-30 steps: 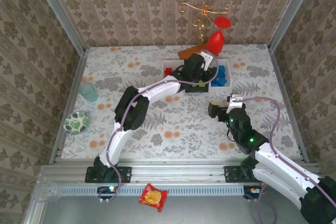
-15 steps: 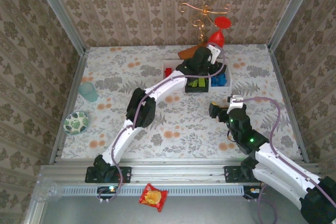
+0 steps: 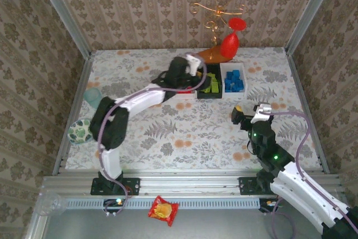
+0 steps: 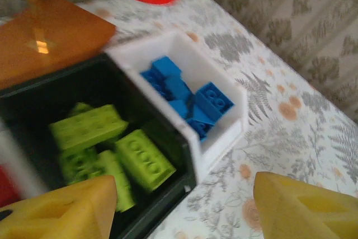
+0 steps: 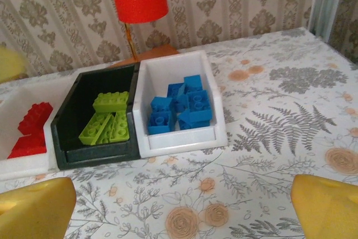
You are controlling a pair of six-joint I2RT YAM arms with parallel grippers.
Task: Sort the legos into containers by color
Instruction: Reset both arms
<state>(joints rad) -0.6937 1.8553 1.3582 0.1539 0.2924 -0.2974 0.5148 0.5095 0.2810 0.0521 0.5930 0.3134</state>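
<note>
Red legos [image 5: 31, 130], green legos [image 5: 106, 118] and blue legos [image 5: 182, 107] sit in separate containers [image 5: 179, 144] at the far side, so the left gripper [image 4: 179, 211] and right gripper [image 5: 180, 211] hang spread and empty, the sorting likely finished.

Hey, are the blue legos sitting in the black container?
No, the blue legos lie in a white container, while the black container beside it holds lime green legos.

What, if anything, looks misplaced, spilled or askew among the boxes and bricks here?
Nothing stands out. The red bricks lie in the left white box, the green bricks in the black box and the blue bricks in the right white box. The boxes stand upright, side by side.
</note>
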